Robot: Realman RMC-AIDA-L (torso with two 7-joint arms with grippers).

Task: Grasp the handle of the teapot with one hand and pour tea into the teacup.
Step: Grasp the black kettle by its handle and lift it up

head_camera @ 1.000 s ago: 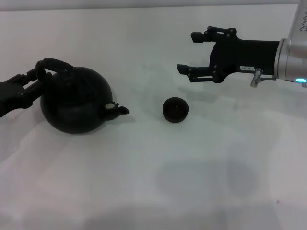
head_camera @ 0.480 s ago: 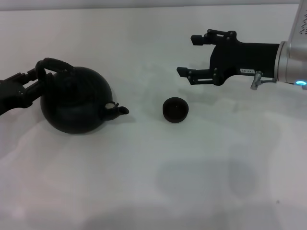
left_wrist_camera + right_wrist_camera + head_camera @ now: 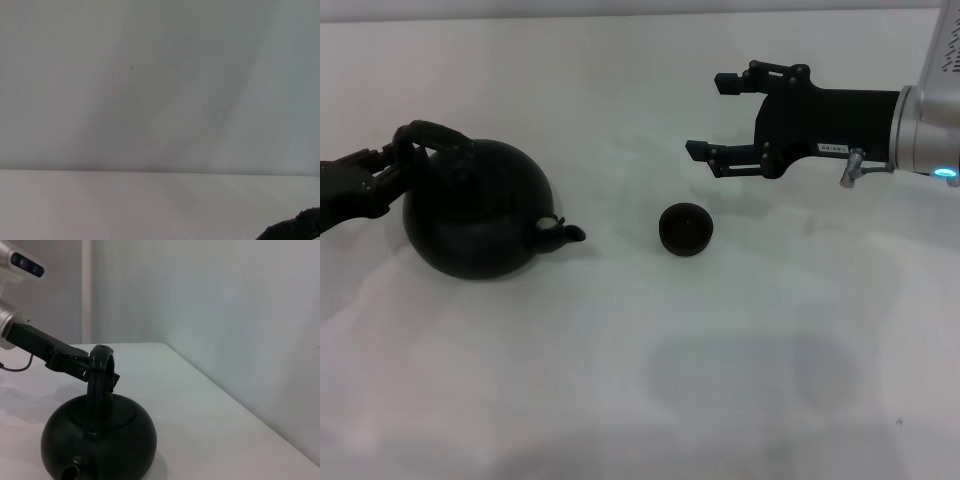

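The matte black teapot point(image 3: 475, 212) stands at the table's left, its spout point(image 3: 566, 233) pointing right toward the teacup point(image 3: 684, 229). My left gripper point(image 3: 392, 163) reaches in from the left and is starting to close around the arched handle point(image 3: 432, 135) near its top. In the right wrist view the same shows from the spout side: the left gripper point(image 3: 86, 365) is around the handle point(image 3: 99, 390) above the teapot point(image 3: 100, 442). My right gripper point(image 3: 710, 114) hovers open above and behind the small dark teacup, holding nothing.
The white table point(image 3: 650, 380) runs wide in front of the teapot and cup. A pale wall point(image 3: 210, 305) stands behind the table. In the left wrist view only wall, table and a dark edge point(image 3: 295, 231) at one corner show.
The teapot has shifted slightly left with my left gripper, its spout drawing a little away from the cup. The right gripper has stayed nearly in place.
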